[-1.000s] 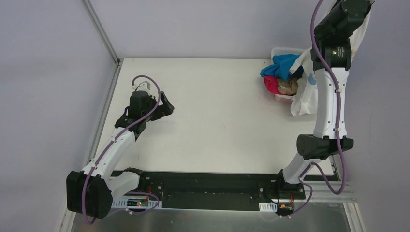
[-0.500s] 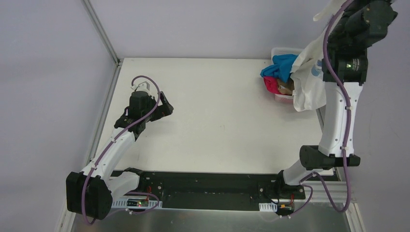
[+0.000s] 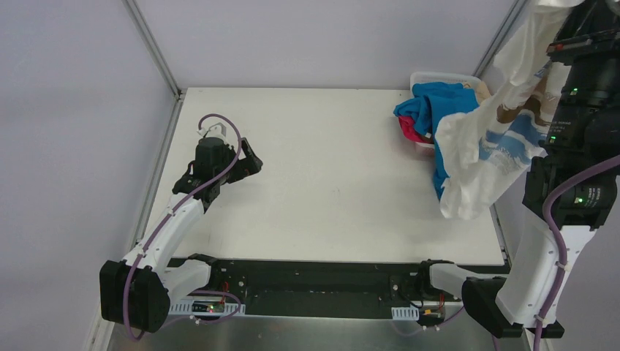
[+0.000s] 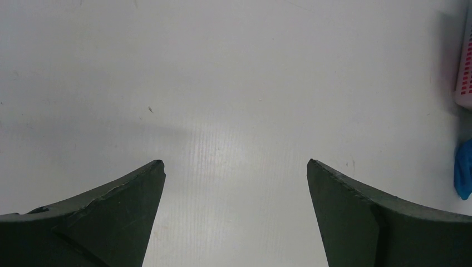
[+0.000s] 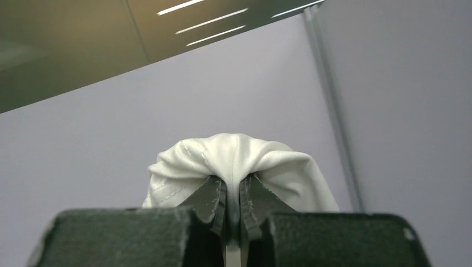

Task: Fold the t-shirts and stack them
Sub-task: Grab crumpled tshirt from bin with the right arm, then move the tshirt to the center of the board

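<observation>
The right arm stands tall off the right edge of the surface (image 3: pixel 329 183), elbow low, forearm rising steeply until the frame's top corner cuts off its wrist. Its camera looks up at wall and ceiling, so the right hand (image 5: pixel 232 186) points upward. Its fingers are pinched nearly together on a bunched fold of the white t-shirt (image 5: pixel 234 153), which bulges over the fingertips.

In the overhead view, the white t-shirt (image 3: pixel 482 153) hangs from that grip in a long drape, showing blue and brown print, its lower end over the surface's right edge. Whether the hem touches the surface is unclear.

The left arm reaches forward over the left side of the surface. The left hand (image 3: pixel 252 162) hovers low, fingers spread wide around nothing.

The blue t-shirt (image 3: pixel 431 102) is heaped over the basket (image 3: pixel 431 75) in the far right corner, with the magenta t-shirt (image 3: pixel 409 130) just below it. A blue strip runs down the white shirt's left edge; whether it is caught in it is unclear. The drape hides the basket's near right part.
</observation>
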Action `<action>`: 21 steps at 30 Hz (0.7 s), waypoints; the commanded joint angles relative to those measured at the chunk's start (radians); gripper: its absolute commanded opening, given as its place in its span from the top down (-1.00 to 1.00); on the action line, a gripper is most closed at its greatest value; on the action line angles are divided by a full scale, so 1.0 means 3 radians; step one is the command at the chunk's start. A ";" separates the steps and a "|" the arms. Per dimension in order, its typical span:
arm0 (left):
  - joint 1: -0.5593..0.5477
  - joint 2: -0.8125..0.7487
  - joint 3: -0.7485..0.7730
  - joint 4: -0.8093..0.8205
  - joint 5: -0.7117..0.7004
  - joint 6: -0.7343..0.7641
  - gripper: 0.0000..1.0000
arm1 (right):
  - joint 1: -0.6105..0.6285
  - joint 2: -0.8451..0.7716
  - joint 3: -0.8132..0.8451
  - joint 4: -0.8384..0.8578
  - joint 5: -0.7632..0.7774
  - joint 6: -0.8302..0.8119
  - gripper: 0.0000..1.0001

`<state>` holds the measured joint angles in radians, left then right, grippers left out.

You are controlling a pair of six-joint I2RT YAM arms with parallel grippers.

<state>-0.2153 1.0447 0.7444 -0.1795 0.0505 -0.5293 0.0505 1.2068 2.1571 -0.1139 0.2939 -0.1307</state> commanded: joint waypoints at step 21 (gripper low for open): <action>-0.0004 -0.0647 -0.0050 -0.0406 -0.0384 -0.0150 -0.99 | 0.1496 0.1384 0.0647 -0.0109 -0.2724 0.1791 1.00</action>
<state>-0.2153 0.9005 0.7406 -0.2501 -0.0021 -0.5453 0.4343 1.5898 2.2356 -0.2039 -0.5472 0.4610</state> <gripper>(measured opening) 0.995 0.053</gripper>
